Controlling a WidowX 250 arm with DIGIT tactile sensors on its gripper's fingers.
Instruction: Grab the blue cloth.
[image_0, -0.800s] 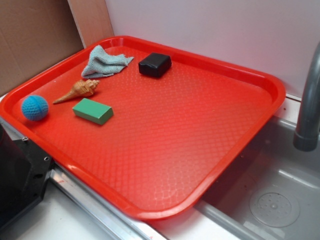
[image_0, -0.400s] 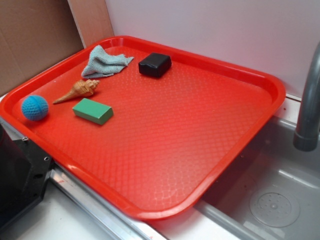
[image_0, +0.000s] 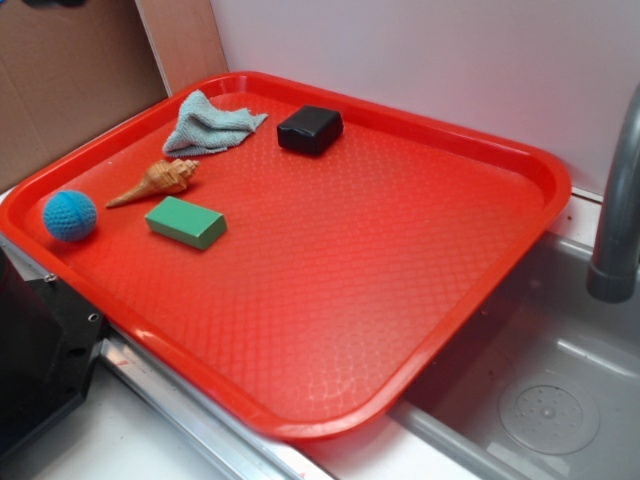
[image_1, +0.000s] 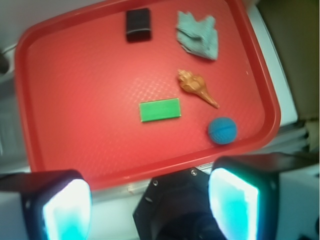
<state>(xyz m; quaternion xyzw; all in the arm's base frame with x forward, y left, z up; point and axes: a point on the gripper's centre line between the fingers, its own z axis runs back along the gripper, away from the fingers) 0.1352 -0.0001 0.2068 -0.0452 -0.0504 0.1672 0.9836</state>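
Setting: mock kitchen sink station, likely a lab test rig. Grey metal sink basin (image_0: 545, 385) with round drain (image_0: 549, 417) and faucet pipe (image_0: 617, 215) at right. Red plastic tray (image_0: 430, 345) laid partly over the basin. Plain white back wall (image_0: 430, 60); brown cardboard panel (image_0: 70, 85) at left.

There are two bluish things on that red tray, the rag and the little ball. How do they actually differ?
The blue cloth is pale grey-blue, while the knitted ball is bright blue. The cloth lies crumpled and fairly flat; the ball is round and compact. The cloth sits near the tray's far edge beside the black block; the ball sits alone near the left rim, past the seashell. Both look soft, and both rest untouched on the tray.
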